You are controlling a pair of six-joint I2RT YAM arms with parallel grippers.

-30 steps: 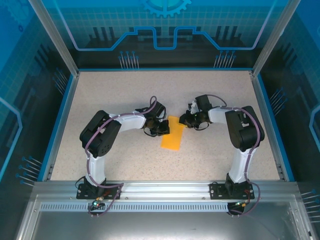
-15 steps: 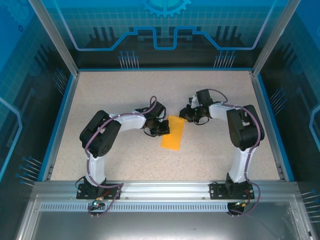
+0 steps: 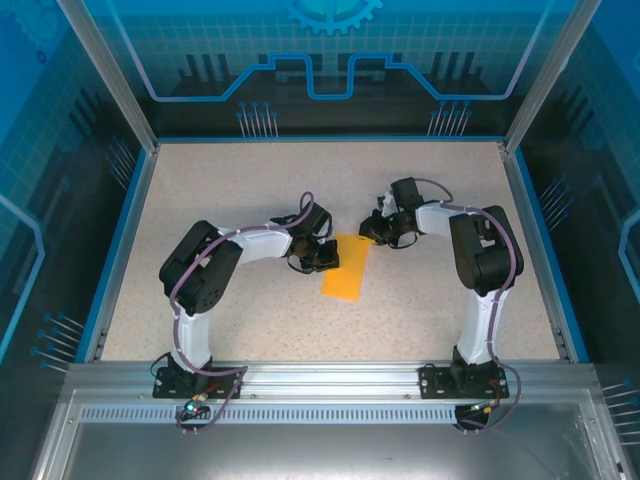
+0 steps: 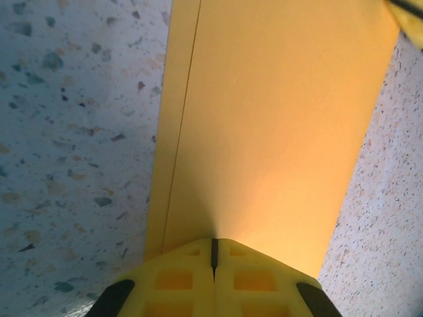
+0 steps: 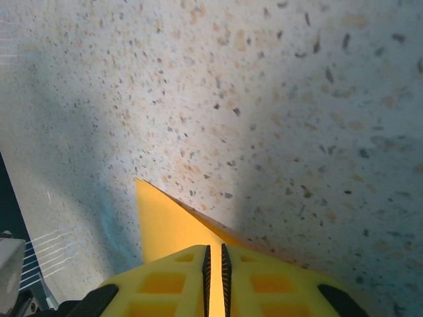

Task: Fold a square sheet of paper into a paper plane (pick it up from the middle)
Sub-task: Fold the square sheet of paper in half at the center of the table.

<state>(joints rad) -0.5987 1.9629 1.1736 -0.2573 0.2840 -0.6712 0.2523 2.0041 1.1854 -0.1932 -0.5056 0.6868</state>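
Paper (image 3: 346, 272) folded just once, nose folds seemingly remaining; left end effector (image 4: 213, 243) closed against it, right end effector (image 5: 215, 249) partly open at its corner.

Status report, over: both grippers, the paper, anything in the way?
Left gripper shut on the left edge of the paper sheet. Right gripper partly open at its far right corner. Sheet folded into a strip, on the table. No obstruction seen.

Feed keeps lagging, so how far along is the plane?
Done: the paper is folded in half, a narrow strip. In hand: right fingers, partly open, sit at its far corner; left fingers, closed, sit at its left edge. Left: pointed nose and wings, none formed yet.
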